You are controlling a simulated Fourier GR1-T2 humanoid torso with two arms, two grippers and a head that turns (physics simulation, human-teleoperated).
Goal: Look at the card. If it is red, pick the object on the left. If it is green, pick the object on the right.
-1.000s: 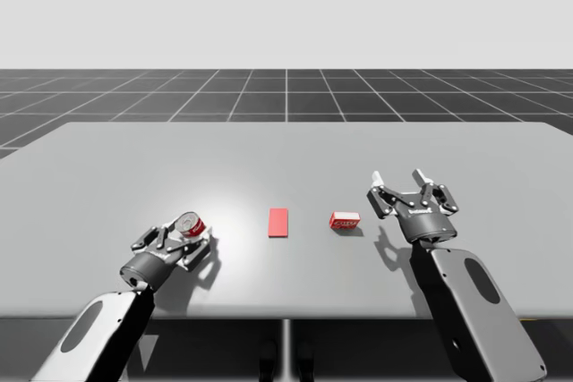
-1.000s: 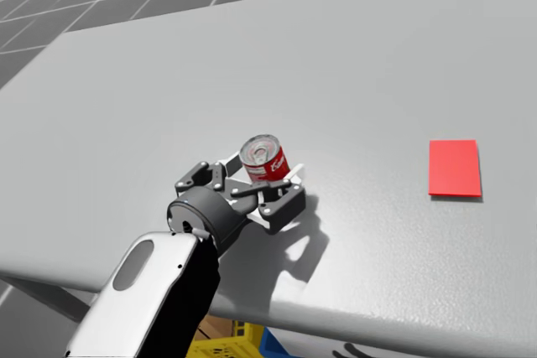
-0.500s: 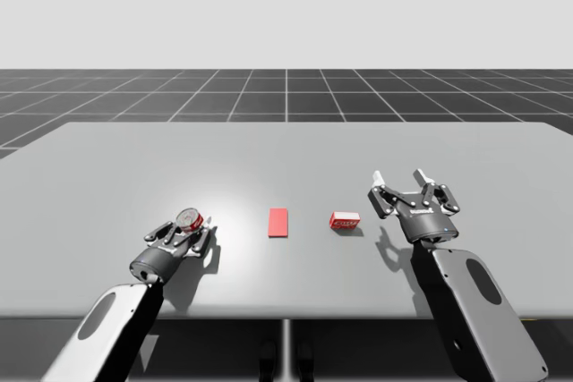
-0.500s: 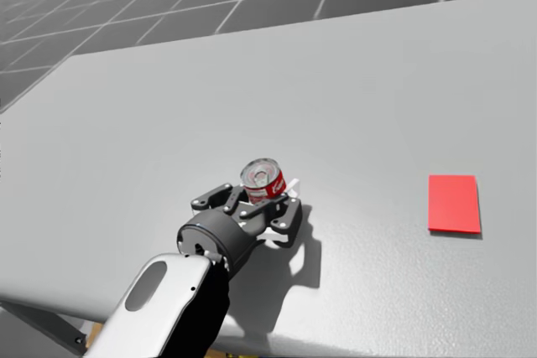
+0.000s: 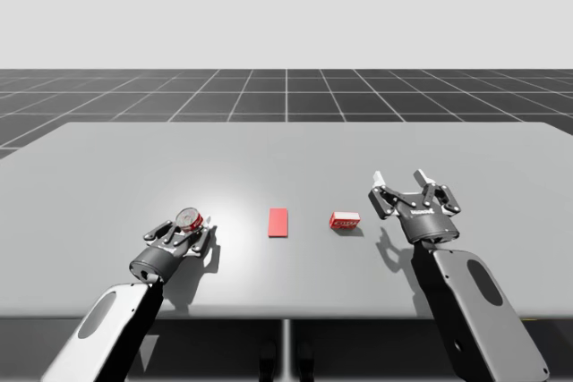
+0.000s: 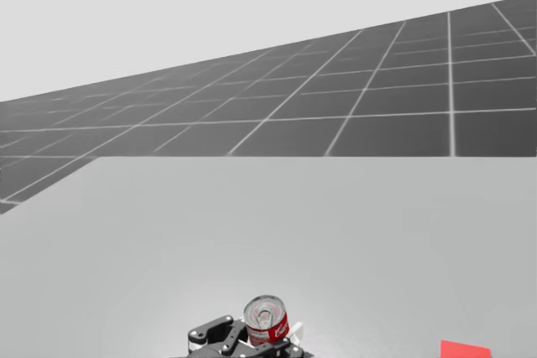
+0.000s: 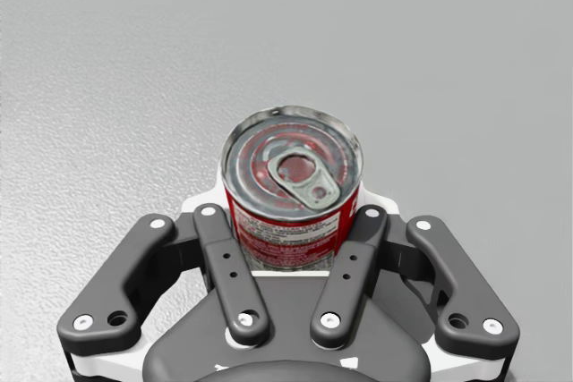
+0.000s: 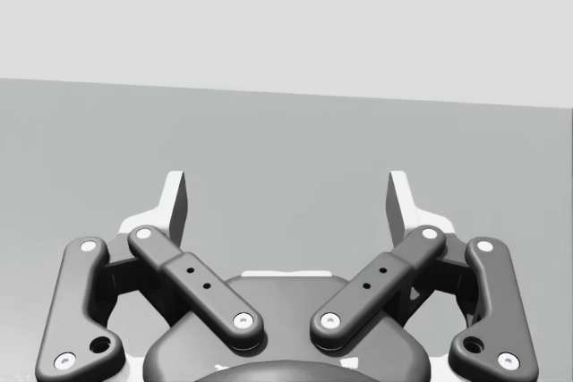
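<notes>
Our head has turned upward; nothing else moves. Card (image 5: 278, 222) is red, and our left gripper (image 5: 188, 228) jaws grasp the left can (image 7: 291, 190), seemingly resting on the tabletop (image 5: 286, 158). Lifting remains. Right gripper (image 8: 286, 194) jaws are released.

Head tilted upward (horizon now in sight), left pincer (image 7: 291, 210) with red can (image 7: 292, 172) shifted slightly

Black-linked right end effector (image 8: 286, 194), silver screws (image 8: 242, 320), white fingertips (image 8: 176, 203), grey forearm (image 5: 470, 297)
</notes>
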